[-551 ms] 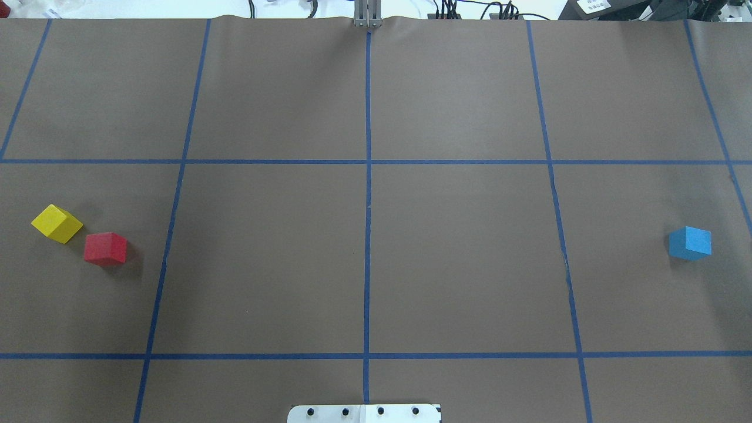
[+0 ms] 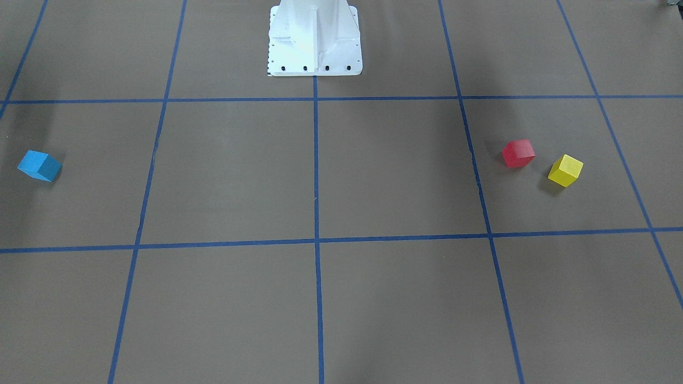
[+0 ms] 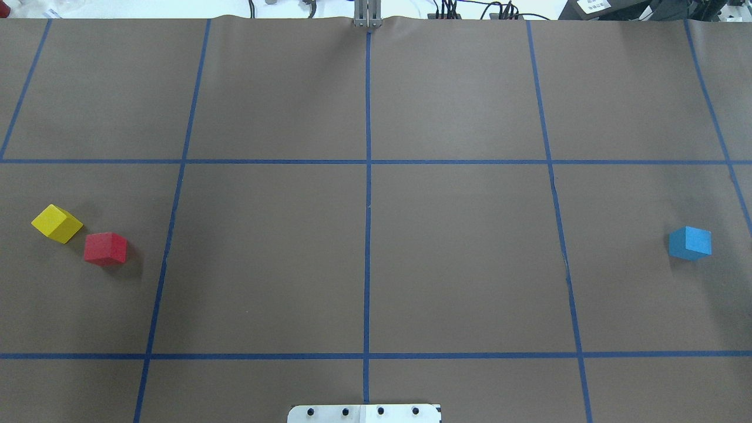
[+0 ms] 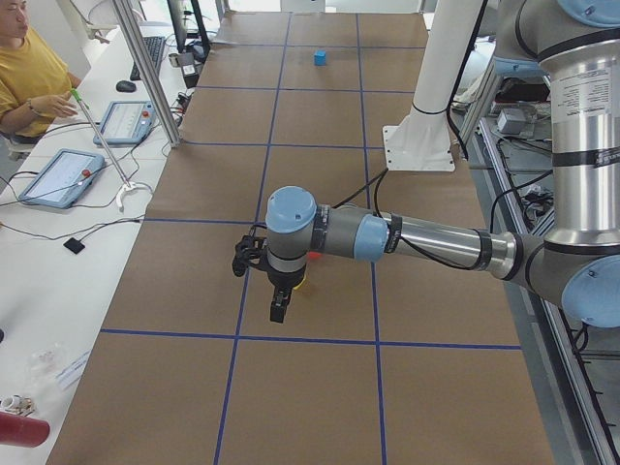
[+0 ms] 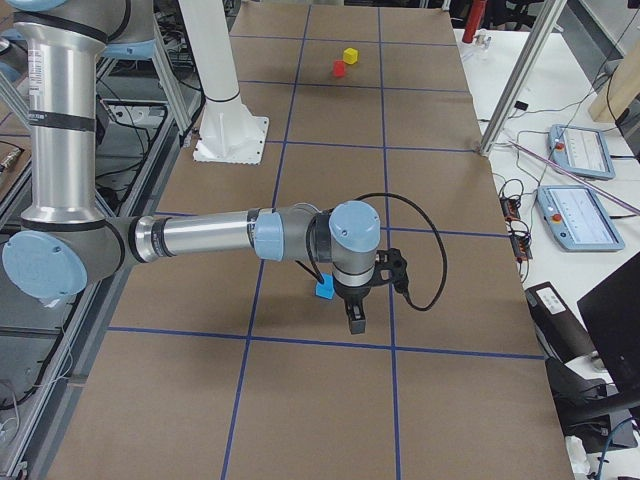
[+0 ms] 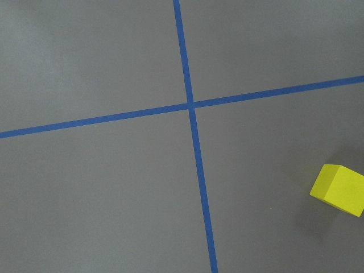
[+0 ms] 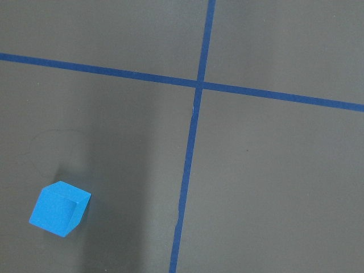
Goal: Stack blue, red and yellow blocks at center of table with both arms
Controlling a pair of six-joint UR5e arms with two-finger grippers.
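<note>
- Currently cannot tell jaw opening on left gripper (image 4: 278,312): caught only by the table-end camera, hanging above the table (image 3: 264,264) with a sliver of yellow and red showing just under the wrist. Not holding anything.
- Same for right gripper (image 5: 355,320): side view only, opening not readable, empty, hovering just beside blue block (image 5: 325,290).
- Blocks: yellow block (image 3: 57,224) and red block (image 3: 105,248) far out on robot's left, near each other but apart. Blue alone, far out on robot's right. All three flat on table, well apart from the centre, none stacked.
- Risk, bumped neighbour: narrow gap between red and yellow, so easy to shove one while coming down on the other.
- Risk, corner grip: all three turned off the blue tape grid (image 3: 368,176). Without wrist yaw matched to the faces, likely pinching across edges, then twisting or slipping out mid-carry.
- Risk, missed descent: yellow at lower right edge of left wrist view, red not in it at all, blue in lower left of right wrist view. Not centred under either camera, so a straight drop probably means landing on bare table.
- Risk, arm clash: both heading to one centre spot. Needs turn-taking.
- Risk, topple: off-square placement or releasing too high over the lower block.
</note>
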